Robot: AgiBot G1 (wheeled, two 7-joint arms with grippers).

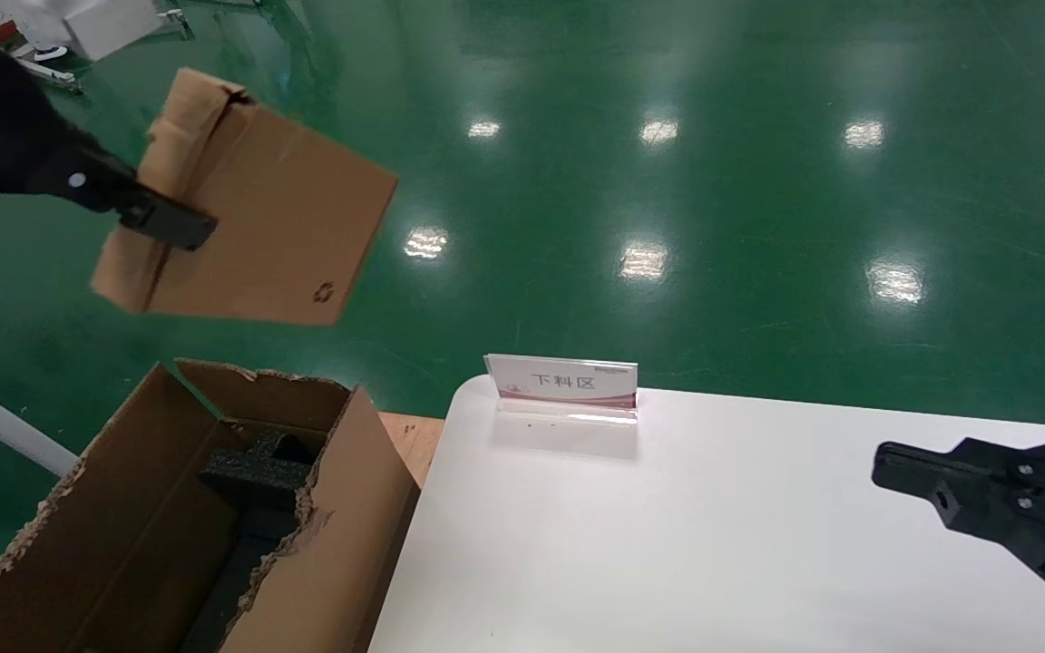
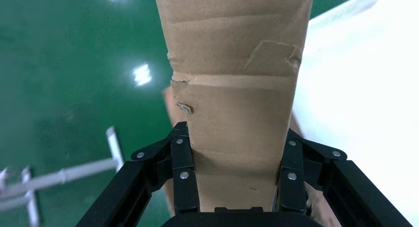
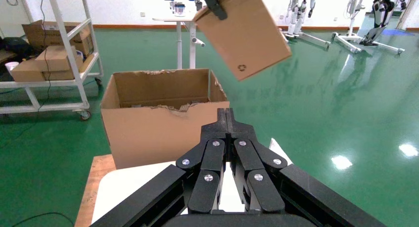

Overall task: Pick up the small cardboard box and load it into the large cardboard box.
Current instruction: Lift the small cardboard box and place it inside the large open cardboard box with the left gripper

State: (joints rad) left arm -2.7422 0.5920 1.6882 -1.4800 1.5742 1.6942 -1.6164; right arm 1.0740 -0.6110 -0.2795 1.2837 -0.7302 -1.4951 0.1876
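The left gripper (image 1: 169, 222) is raised in the upper left of the head view, its fingers (image 2: 185, 175) pressed flat against both faces of the small cardboard box (image 1: 250, 218), which it holds clear of every surface. The box hangs tilted in the air, a dark recycling mark near its lower corner, and sits above and slightly beyond the large cardboard box (image 1: 123, 526), not touching it. That carton occupies the lower left of the head view, top open, rim ragged and torn, with black foam blocks (image 1: 259, 467) visible inside. It stands just beside the white table (image 1: 668, 562), which fills the lower centre and right. A small sign holder (image 1: 563, 388) with red and white card stands near the table's far edge. The right gripper (image 1: 903, 472) hovers well above the table at the lower right of the frame, its fingers (image 3: 220, 138) brought fully together and gripping nothing. Green glossy floor (image 1: 758, 181) fills the background.
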